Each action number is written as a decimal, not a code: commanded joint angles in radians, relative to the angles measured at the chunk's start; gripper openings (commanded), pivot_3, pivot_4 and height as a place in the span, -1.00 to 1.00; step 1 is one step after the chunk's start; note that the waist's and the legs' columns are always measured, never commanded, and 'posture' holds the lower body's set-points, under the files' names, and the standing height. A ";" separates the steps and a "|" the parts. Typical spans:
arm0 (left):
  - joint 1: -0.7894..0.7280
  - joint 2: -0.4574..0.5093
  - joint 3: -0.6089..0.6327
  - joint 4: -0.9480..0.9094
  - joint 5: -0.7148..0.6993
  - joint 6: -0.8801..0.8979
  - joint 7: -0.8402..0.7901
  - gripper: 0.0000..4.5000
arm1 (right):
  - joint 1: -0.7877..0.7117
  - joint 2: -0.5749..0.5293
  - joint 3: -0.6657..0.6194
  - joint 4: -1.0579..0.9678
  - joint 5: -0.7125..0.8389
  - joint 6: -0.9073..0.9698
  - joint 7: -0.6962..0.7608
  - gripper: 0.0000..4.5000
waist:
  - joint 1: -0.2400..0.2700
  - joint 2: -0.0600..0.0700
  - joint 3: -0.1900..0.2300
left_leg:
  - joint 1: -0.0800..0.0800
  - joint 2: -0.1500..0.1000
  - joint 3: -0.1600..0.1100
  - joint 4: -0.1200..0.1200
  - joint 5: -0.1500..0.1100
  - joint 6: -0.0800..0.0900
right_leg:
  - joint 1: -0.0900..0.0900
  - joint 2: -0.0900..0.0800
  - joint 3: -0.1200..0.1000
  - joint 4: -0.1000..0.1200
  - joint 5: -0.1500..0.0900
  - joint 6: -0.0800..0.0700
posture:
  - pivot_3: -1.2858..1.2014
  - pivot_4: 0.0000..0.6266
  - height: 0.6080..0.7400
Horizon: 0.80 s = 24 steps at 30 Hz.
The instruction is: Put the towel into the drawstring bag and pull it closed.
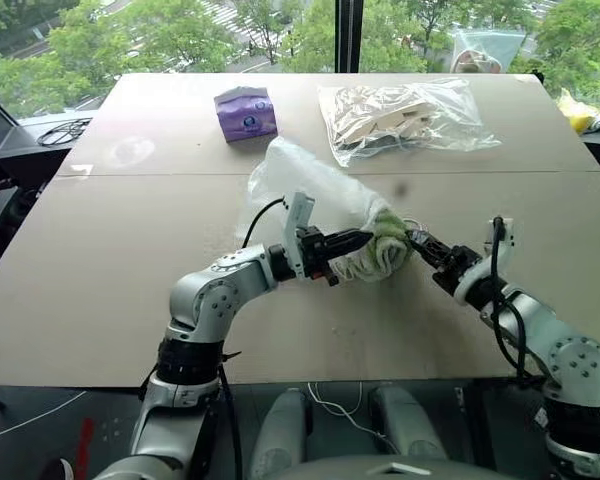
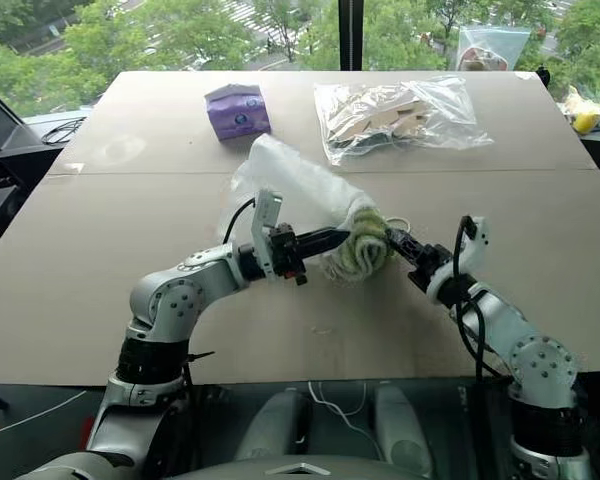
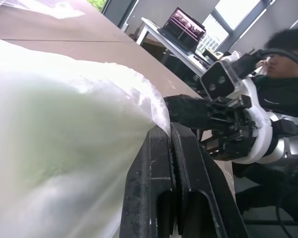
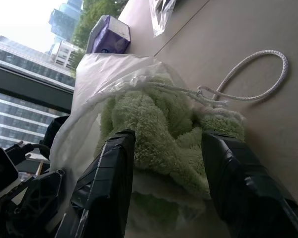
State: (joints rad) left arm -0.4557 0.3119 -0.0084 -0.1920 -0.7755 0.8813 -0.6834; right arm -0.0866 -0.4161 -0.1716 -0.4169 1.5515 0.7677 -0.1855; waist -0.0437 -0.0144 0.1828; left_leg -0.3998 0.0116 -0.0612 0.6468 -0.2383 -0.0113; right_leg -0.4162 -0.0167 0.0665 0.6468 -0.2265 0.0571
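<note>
The white drawstring bag (image 1: 300, 175) lies on its side in the middle of the table (image 1: 110, 270), its mouth facing my right arm. The light-green towel (image 4: 161, 126) sits in that mouth, partly inside and partly bulging out. A loop of white cord (image 4: 258, 79) trails from the mouth onto the table. My left gripper (image 1: 365, 238) is shut on the thin rim of the bag (image 3: 64, 124) beside the towel. My right gripper (image 4: 169, 144) is open at the mouth, one finger on each side of the towel's bulge.
A purple tissue pack (image 1: 245, 113) and a clear plastic bag of beige items (image 1: 405, 118) lie farther back on the table. A black cable (image 1: 65, 130) rests beyond the table's left edge. A person (image 3: 288, 64) sits beside the table, behind my right arm.
</note>
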 commanded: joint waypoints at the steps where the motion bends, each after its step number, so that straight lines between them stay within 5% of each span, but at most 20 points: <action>1: -0.013 0.022 0.022 0.001 -0.010 -0.007 -0.024 -1.00 | 0.040 -0.105 0.006 -0.067 -0.160 0.006 0.221 0.02 | 0.002 0.000 0.000 | 0.000 0.000 0.000 0.000 0.000 0.000 | 0.000 0.000 0.000 0.000 0.000 0.000 | 0.03 -0.52 1.00; 5: -0.013 0.040 0.008 -0.003 -0.007 -0.005 -0.038 -1.00 | 0.059 -0.184 0.069 -0.081 -0.403 -0.065 0.408 0.02 | 0.002 0.000 0.000 | -0.001 -0.001 0.001 0.001 0.000 0.000 | 0.000 -0.001 0.001 0.000 0.000 0.000 | 0.03 -0.52 1.00; 10: -0.010 0.060 -0.018 -0.008 0.006 -0.001 -0.064 -1.00 | 0.044 -0.237 0.152 -0.054 -0.612 -0.123 0.571 0.97 | 0.003 0.000 0.000 | 0.000 -0.001 0.001 0.001 0.000 0.000 | 0.000 -0.001 0.001 0.000 0.000 0.001 | 0.03 -0.52 1.00; 21: -0.028 0.083 -0.057 0.005 0.029 -0.006 -0.128 -1.00 | -0.160 -0.114 0.284 0.109 -0.884 -0.197 0.694 0.97 | 0.003 -0.001 0.000 | 0.000 -0.001 0.001 0.002 0.000 0.000 | 0.001 0.000 0.000 0.000 0.002 0.003 | 0.03 -0.52 1.00; 24: -0.029 0.074 -0.051 -0.009 0.008 0.004 -0.134 -1.00 | -0.174 -0.077 0.325 0.120 -0.938 -0.206 0.718 0.42 | 0.004 -0.001 0.000 | 0.000 -0.001 0.000 0.001 0.000 0.000 | 0.001 -0.001 0.000 0.000 0.002 0.003 | 0.03 -0.52 1.00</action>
State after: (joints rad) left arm -0.4712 0.3915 -0.0662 -0.1737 -0.7442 0.8865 -0.8021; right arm -0.2502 -0.5004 0.1432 -0.2905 0.6442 0.5839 0.5113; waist -0.0393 -0.0149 0.1827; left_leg -0.4003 0.0109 -0.0610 0.6480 -0.2383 -0.0115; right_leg -0.4156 -0.0176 0.0668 0.6465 -0.2247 0.0599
